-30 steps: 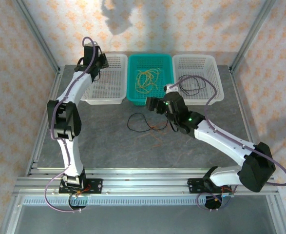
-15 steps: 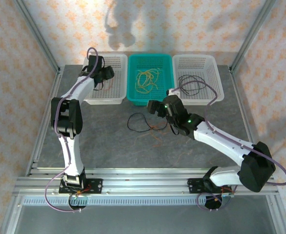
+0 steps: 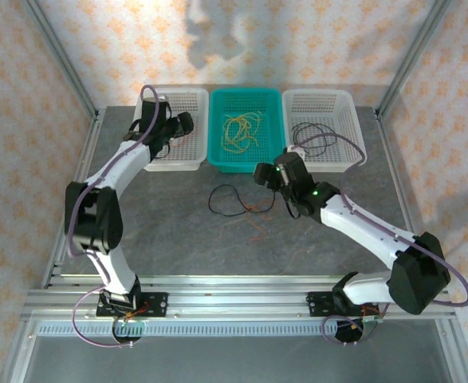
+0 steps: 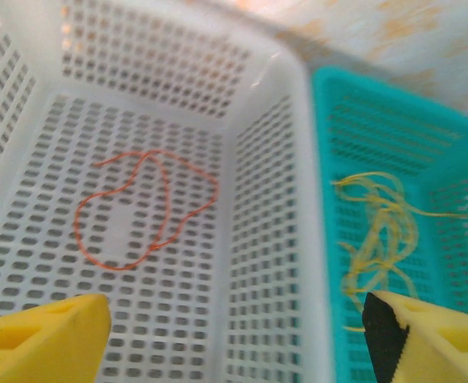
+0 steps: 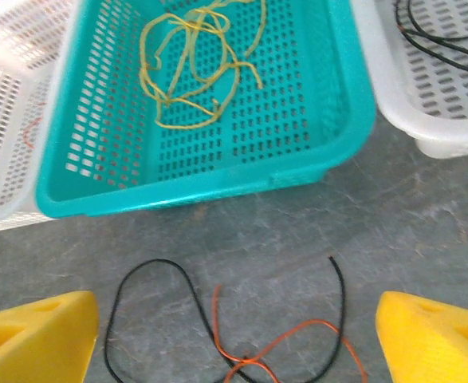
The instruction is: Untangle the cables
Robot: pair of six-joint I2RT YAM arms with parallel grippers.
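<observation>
A black cable [image 3: 229,199] [image 5: 155,302] and an orange cable [image 3: 257,220] [image 5: 291,341] lie crossed on the grey table in front of the teal basket [image 3: 245,163] [image 5: 194,195]. Yellow cables [image 3: 241,130] [image 5: 192,70] [image 4: 381,239] rest inside that basket. Another orange cable [image 4: 138,211] lies in the left white basket [image 3: 170,163] [image 4: 269,159]. A second black cable [image 3: 313,140] [image 5: 441,32] sits in the right white basket [image 3: 329,159]. My left gripper [image 3: 182,124] [image 4: 234,351] hangs open over the left basket's right side. My right gripper [image 3: 264,174] [image 5: 234,343] is open above the crossed cables, holding nothing.
Metal frame posts stand at the table's back corners [image 3: 86,100] [image 3: 389,100]. Bare grey table [image 3: 178,239] stretches between the cables and the arm bases. The three baskets sit side by side along the back.
My left gripper has moved toward the front and slightly right, over the left basket. My right gripper has shifted a little to the right. An orange cable has landed in the left basket; the other cables lie unmoved.
</observation>
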